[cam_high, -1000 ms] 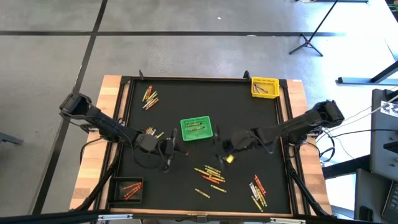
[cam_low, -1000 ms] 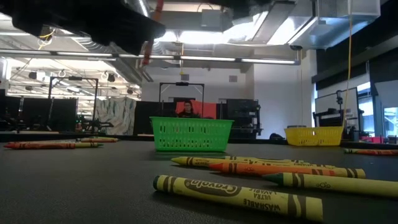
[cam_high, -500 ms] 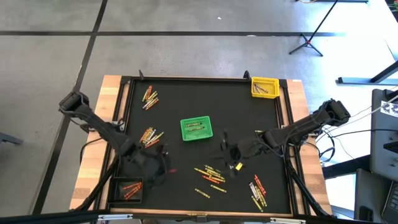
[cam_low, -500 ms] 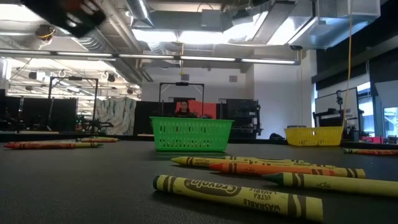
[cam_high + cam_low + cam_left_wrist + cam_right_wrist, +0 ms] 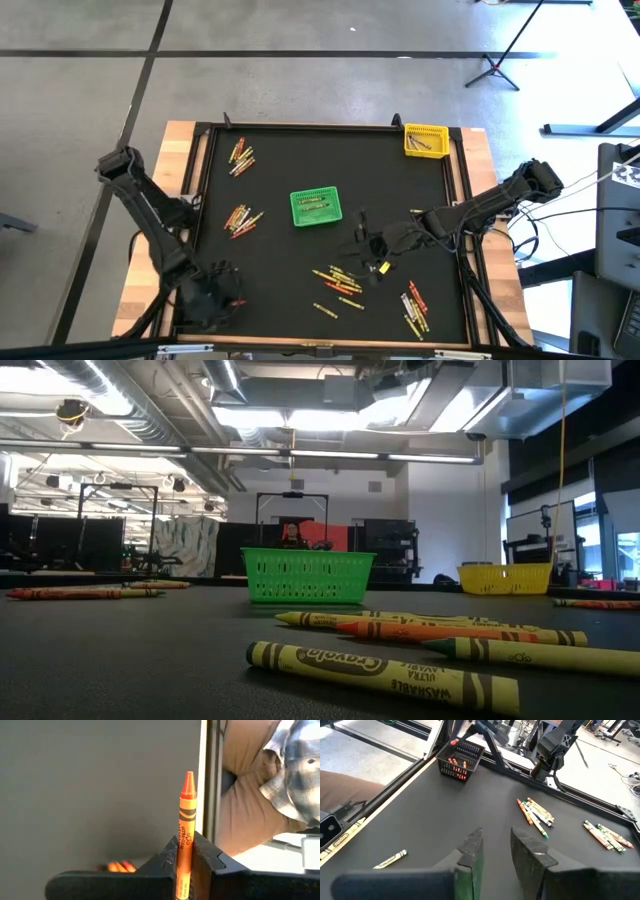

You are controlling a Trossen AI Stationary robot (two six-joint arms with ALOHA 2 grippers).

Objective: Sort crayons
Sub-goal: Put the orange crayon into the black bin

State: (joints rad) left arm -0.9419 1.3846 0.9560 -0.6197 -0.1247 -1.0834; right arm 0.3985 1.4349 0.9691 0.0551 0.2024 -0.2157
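**Drop into the black basket is where a miss is most likely**

An orange crayon (image 5: pixel 185 840) is clamped upright between the fingers of the left gripper (image 5: pixel 208 300), which is positioned over the black basket (image 5: pixel 205 305) at the near-left corner of the desk (image 5: pixel 290 165). Red and orange crayons are seen lying in that basket in the right wrist view. The basket is small and set close to the desk's frame, so a release made slightly off-centre is judged able to send the crayon onto the rim or off the desk edge. Because the crayon is held by its lower part with its tip pointing away, it could also tip and bounce out if let go from too high.

The right gripper (image 5: pixel 495 845) is held well above the desk with its fingers parted and nothing between them, close to a single yellow crayon (image 5: pixel 382 267) and beside the loose cluster of crayons (image 5: pixel 338 282). These sticks are thin and round; one could be rolled aside or two pinched together if the fingers are closed off-line. The green basket (image 5: pixel 315 207) is close to the right gripper, while the yellow basket (image 5: pixel 424 139) is well apart from both grippers.
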